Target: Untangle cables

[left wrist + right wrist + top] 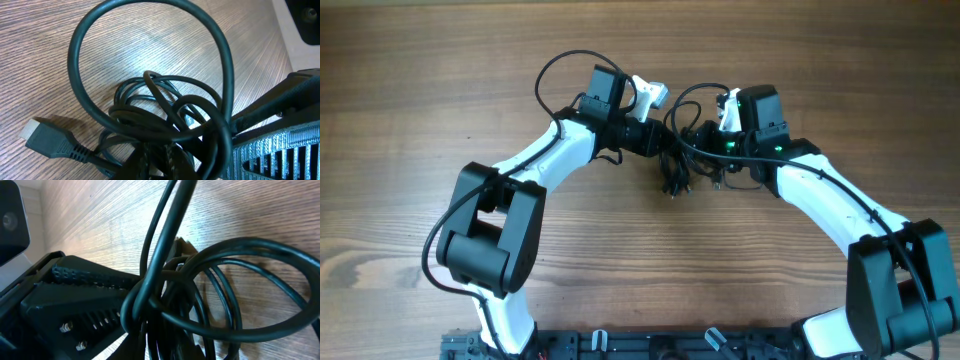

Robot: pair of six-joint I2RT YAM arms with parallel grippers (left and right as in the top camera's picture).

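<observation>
Left gripper [227,131] first: in its wrist view the two dark fingers come together at the bottom centre of the frame, pinched on the cables [150,117], so that one has a grip on the bundle. From the pinch, one black cord throws a big upright loop across the upper middle of the frame. Smaller loops lie stacked on the table [45,45] under it. A flat black plug [47,140] with a pale metal tip lies at the lower left on the wood, pointing toward the left edge.

Right gripper [142,305]: honestly can't tell if it's closed on anything. Its own fingertips show at the bottom centre of its wrist view; the ridged finger at the left is the left gripper's. The cords bunch up tight right at its tip, with one wrapped around the rest and another running out the top of the frame. A wide loop spreads to the right over the table.

From overhead, both grippers meet nose to nose at the upper middle of the table. The tangle sits between and just below them, with a few ends poking toward the bottom of the frame.
</observation>
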